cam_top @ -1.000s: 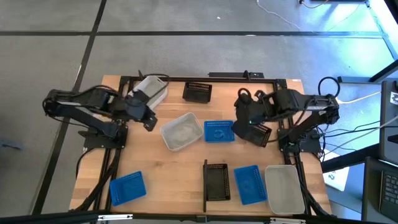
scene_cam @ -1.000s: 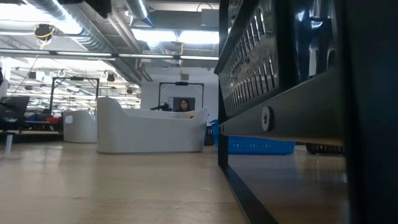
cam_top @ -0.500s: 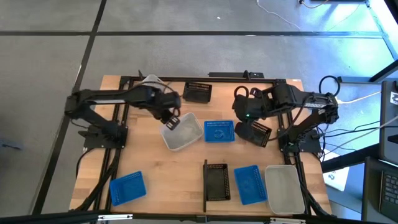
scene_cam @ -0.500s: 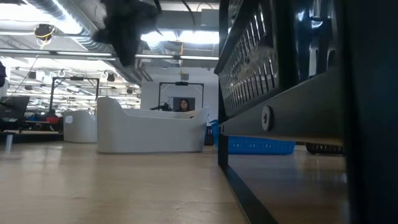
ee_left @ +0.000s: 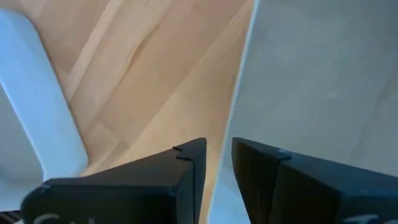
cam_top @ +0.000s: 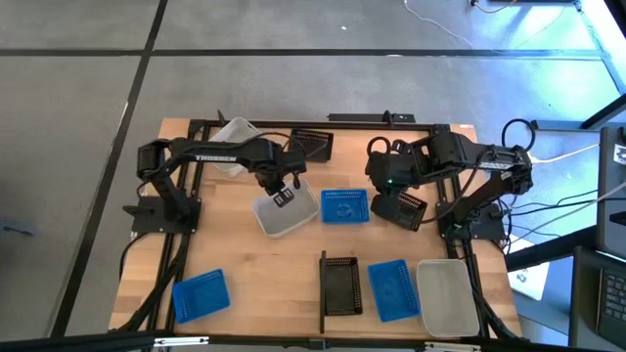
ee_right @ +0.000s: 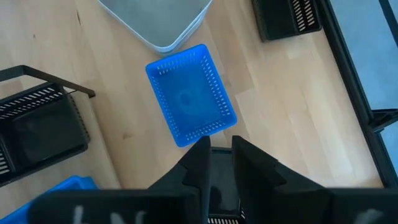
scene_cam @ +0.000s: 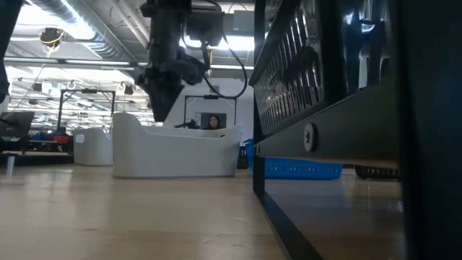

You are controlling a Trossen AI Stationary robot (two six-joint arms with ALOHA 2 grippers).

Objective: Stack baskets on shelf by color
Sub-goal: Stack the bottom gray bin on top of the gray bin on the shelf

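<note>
Bright, even overhead light falls on the tabletop (cam_top: 245, 264), with only soft shadows under the arms. A cool blue glare washes the floor (cam_top: 528, 29) at far right. In the low view, ceiling strip lights (scene_cam: 43, 32) glow behind, and a dark frame (scene_cam: 346, 108) looms blurred up close. The left wrist view is soft and out of focus.

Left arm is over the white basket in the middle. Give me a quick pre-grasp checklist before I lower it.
1. Left gripper over the white basket, at its rim: ok.
2. Jaws straddling the rim, a narrow gap showing in the left wrist view: ok.
3. Basket empty: ok.
4. Blue basket beside it, apart from the gripper: ok.
5. Right gripper away, above a black basket: ok.
6. Whether the right gripper holds anything: it does not.
</note>
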